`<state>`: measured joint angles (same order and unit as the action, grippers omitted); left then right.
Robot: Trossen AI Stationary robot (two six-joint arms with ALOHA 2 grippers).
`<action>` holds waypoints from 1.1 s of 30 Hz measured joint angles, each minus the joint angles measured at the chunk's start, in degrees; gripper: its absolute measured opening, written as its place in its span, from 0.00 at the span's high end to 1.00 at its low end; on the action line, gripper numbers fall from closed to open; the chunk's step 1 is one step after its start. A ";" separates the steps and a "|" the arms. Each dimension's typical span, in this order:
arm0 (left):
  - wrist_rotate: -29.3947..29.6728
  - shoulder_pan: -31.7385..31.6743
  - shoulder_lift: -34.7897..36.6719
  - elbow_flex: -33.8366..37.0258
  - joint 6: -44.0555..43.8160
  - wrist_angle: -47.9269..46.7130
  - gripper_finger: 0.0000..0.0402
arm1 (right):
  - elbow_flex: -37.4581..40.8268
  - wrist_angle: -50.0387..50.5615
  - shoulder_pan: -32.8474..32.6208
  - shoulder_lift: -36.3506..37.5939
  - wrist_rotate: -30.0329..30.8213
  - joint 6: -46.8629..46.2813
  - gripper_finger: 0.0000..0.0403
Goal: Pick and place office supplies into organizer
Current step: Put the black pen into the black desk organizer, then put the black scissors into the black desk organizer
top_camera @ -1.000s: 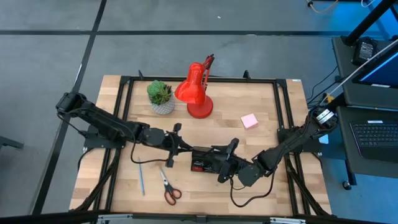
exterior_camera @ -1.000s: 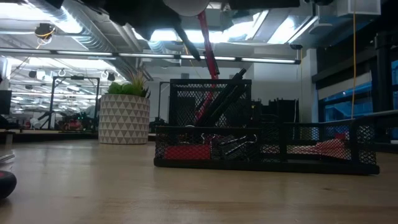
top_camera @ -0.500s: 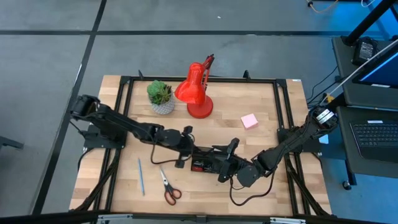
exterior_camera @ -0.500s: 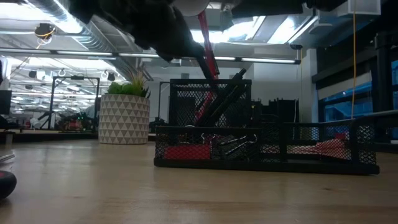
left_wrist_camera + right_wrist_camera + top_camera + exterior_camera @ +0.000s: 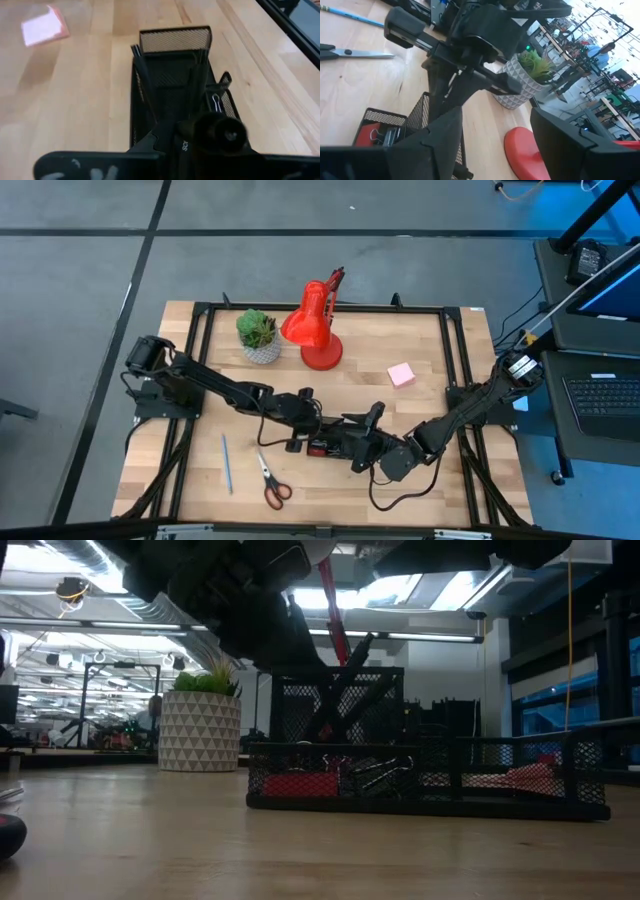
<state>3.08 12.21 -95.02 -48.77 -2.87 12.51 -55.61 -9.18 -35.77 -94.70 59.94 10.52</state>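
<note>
Left gripper (image 5: 305, 423) jaws hidden over the organizer (image 5: 330, 442), what they grip untellable, scissors (image 5: 350, 52) cut off at edge, organizer's contents blurred through mesh

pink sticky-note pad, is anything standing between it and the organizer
Nothing visible does. In the high view the pink sticky-note pad lies on bare wood up and to the right of the organizer. The red lamp stands off to the pad's left, clear of that path.

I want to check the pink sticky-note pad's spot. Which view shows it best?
The high view: the pink sticky-note pad lies alone on bare table, right of the red lamp. The left wrist view catches it only at a corner; the low and right wrist views don't show it.
</note>
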 joint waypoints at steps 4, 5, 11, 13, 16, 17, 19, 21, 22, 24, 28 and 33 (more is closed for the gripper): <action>-0.23 0.02 -0.47 0.02 0.00 0.15 0.90 | 0.00 0.58 0.00 -0.02 0.00 -0.01 0.41; -0.23 0.02 -0.47 0.02 0.00 0.15 0.90 | 0.00 0.57 0.00 -0.02 0.00 -0.01 0.41; -0.12 0.02 -0.47 0.02 0.00 0.25 0.85 | 0.00 0.59 0.02 -0.02 -0.02 -0.02 0.41; -0.08 0.02 -0.47 0.02 0.00 0.28 0.83 | 0.00 0.82 0.01 -0.02 -0.02 -0.03 0.41; -0.04 0.02 -0.47 0.04 0.00 0.49 0.82 | 0.00 0.93 0.00 -0.02 -0.02 -0.29 0.41; -0.04 0.02 -0.47 0.04 0.00 0.56 0.81 | 0.00 0.98 0.02 -0.02 -0.02 -0.77 0.41; -0.03 0.02 -0.47 0.07 0.00 0.57 0.80 | 0.00 1.38 0.00 -0.02 -0.02 -1.48 0.41; -0.01 0.02 -0.47 0.07 0.07 0.57 0.79 | 0.00 2.04 0.02 -0.02 -0.02 -1.49 0.41; -0.01 0.02 -0.47 0.07 0.07 0.57 0.79 | 0.00 2.07 0.02 -0.02 -0.03 -1.50 0.41; 0.01 0.02 -0.47 0.07 0.04 0.57 0.78 | 0.00 2.05 0.02 -0.02 -0.02 -1.50 0.41; 0.05 0.02 -0.04 0.07 0.07 0.69 0.77 | 0.00 2.04 0.02 -0.02 -0.02 -1.47 0.41; -0.06 0.04 2.29 0.09 0.76 0.54 0.77 | 0.00 2.06 0.02 -0.02 -0.04 -1.41 0.41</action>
<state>3.03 12.25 -92.72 -48.69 -2.12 13.06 -55.61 -7.11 -35.75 -94.72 59.91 9.11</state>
